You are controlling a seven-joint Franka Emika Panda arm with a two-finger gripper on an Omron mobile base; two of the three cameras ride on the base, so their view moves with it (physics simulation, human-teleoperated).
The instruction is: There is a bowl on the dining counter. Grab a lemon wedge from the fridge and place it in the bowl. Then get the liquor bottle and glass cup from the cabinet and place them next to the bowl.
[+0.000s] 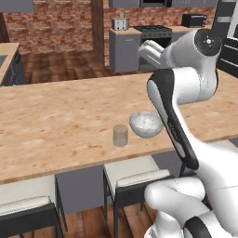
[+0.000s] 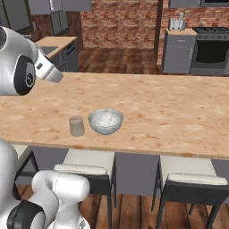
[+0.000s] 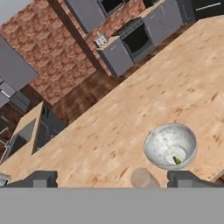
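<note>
Two steps look done: lemon wedge (image 3: 176, 160) lies in bowl (image 3: 169, 145), cup (image 1: 120, 135) stands just beside bowl on table (image 1: 56, 116). Jaws wide open, empty. Bottle step remains; next move means going to cabinet.

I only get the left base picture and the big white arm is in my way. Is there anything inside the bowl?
Observer: Yes. In the hand view a small green-yellow lemon wedge lies in the bowl, near its wall.
Operator: Are the robot's fingers pinching something?
Observer: No. The gripper is open above the dining counter, with nothing between its fingers.
Operator: What's past the arm, further along the counter?
Observer: From the right base view, just bare wood top, and one more pale stool tucked under the counter's edge.
</note>
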